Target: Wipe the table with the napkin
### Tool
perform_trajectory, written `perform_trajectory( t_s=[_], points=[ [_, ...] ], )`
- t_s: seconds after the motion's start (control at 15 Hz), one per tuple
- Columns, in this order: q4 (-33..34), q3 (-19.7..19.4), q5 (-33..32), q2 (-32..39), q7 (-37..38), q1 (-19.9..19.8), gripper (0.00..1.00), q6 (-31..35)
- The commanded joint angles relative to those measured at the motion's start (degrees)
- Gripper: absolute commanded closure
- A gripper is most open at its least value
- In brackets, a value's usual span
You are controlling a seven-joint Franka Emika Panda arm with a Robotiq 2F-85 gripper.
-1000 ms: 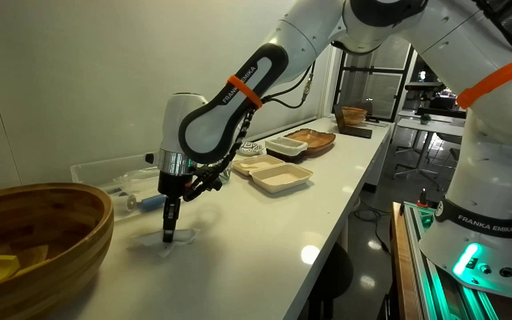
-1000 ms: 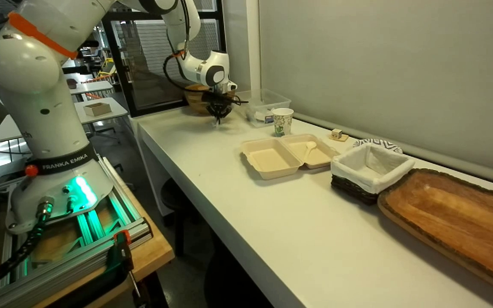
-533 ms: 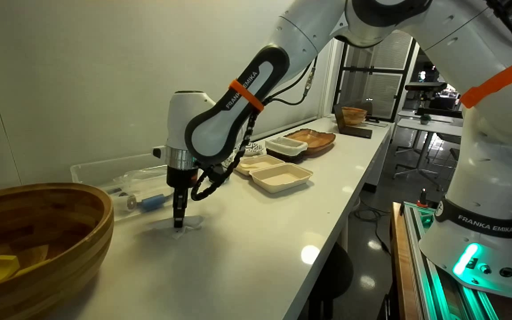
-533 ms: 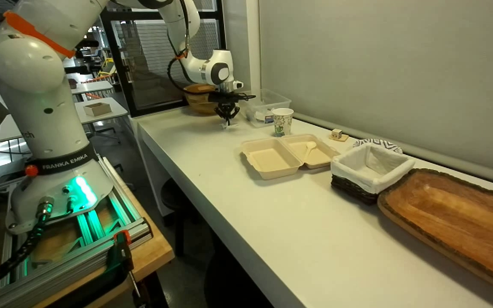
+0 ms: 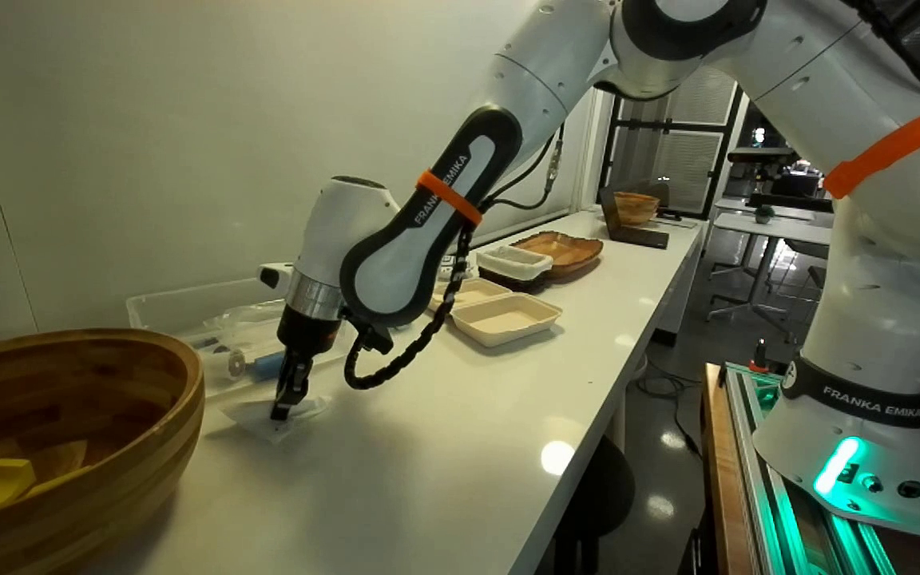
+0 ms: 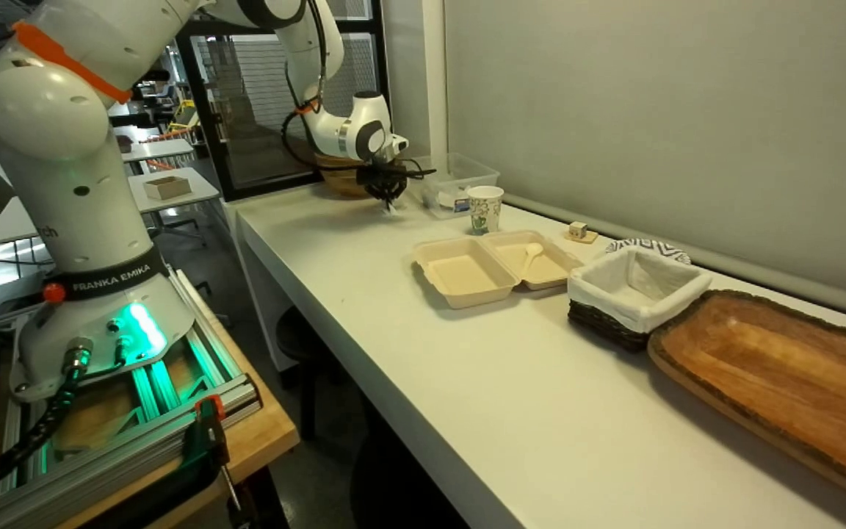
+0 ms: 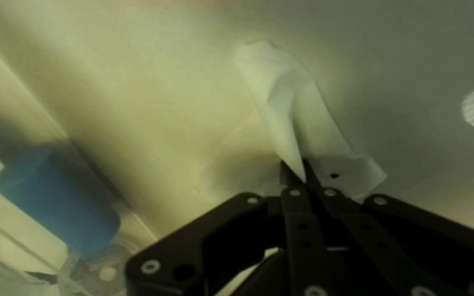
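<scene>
In the wrist view we see the tool point(image 7: 296, 170) with its two fingers drawn together, clenched on a raised fold of the napkin point(image 7: 272, 78). From the fingertips the paper spreads out in creases, and a small dark speck point(image 7: 334, 176) shows near a corner. The napkin lies low along the worktop point(image 5: 444, 447), near the wooden bowl point(image 5: 132, 439) but apart from it, and just beside the clear container point(image 5: 168, 313). We cannot tell whether every edge of it touches the surface.

Against half a second ago, we find tool and napkin shifted toward the bowl in an exterior view, a little farther that way than a full second ago. The wrist point(image 5: 344, 228) differs too: instead of standing nearly upright it leans, its lower end slanting toward the bowl. From that side we also see less of the blue cylinder point(image 5: 267, 366) in the container, since the tool covers part of it.

The rest keeps its place: the beige hinged box point(image 6: 463, 273) lies unfolded with a pale spoon point(image 6: 532, 255) in one half, the paper cup point(image 6: 485, 209) stands between it and the clear container, and the white-lined basket point(image 6: 603, 297) and the long wooden tray point(image 6: 783, 367) sit side by side farther along the worktop.
</scene>
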Motion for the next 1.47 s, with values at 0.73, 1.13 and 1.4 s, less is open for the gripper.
perform_trajectory(
  t_s=[0.73, 1.13, 1.4],
  points=[
    [-3.00, -1.76, 4.76, -5.16, 9.46, -1.13, 1.00, -16.69],
    [-12.12, -7.64, 5.39, -12.09, 16.26, 0.96, 1.00, -18.26],
    [-18.17, -14.28, 1.62, -16.90, 21.42, 2.42, 1.00, -14.40]
  ],
)
